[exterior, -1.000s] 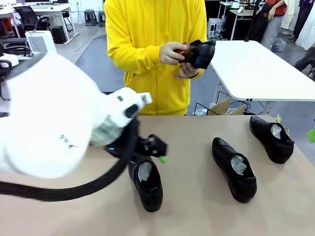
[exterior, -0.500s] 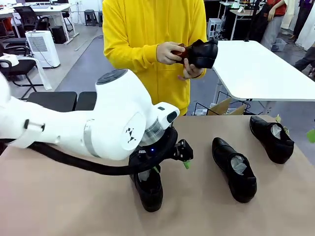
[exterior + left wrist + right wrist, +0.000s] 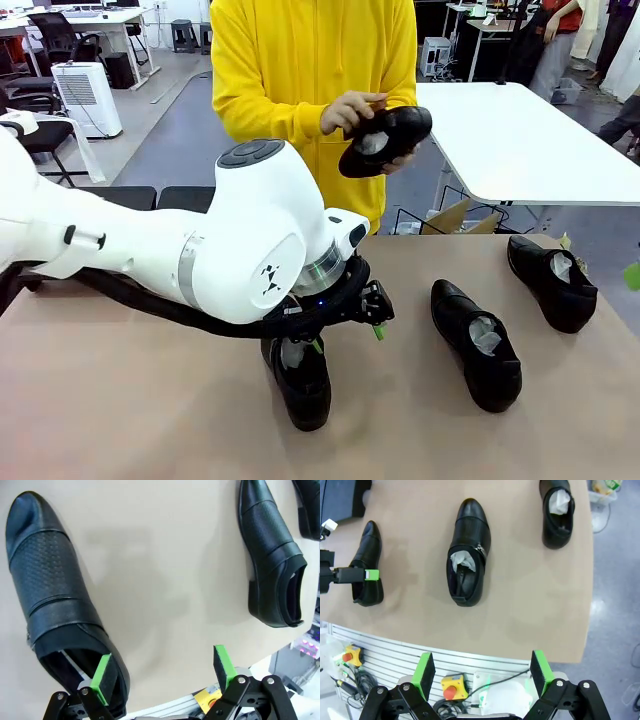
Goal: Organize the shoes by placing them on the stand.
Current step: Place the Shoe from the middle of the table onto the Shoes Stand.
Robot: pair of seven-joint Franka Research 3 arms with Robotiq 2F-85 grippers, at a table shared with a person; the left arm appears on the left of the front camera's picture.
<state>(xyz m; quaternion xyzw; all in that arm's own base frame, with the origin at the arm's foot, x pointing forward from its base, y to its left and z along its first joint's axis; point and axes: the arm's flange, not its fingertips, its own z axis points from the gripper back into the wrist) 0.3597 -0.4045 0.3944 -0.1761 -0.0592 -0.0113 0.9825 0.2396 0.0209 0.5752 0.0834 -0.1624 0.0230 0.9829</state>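
Nothing is placed yet: three shoes [image 3: 478, 343] are left on the table [image 3: 150, 420], and a fourth shoe [image 3: 388, 138] is held by the person [image 3: 300, 60]. The left tool [image 3: 162, 672] is spread at the nearest shoe's [image 3: 55, 590] heel; the right tool [image 3: 482, 672] is spread, empty.

I count four glossy black dress shoes. Three lie on the one beige surface [image 3: 120, 420]: the six o'clock shoe [image 3: 303, 388], the four o'clock shoe [image 3: 478, 345] and the three o'clock shoe [image 3: 552, 282]. The twelve o'clock shoe [image 3: 388, 138] is held up by the one person [image 3: 300, 80]. Each shoe shows one wad of white paper. There are two claws, the left claw [image 3: 163, 672] and the right claw [image 3: 483, 670].
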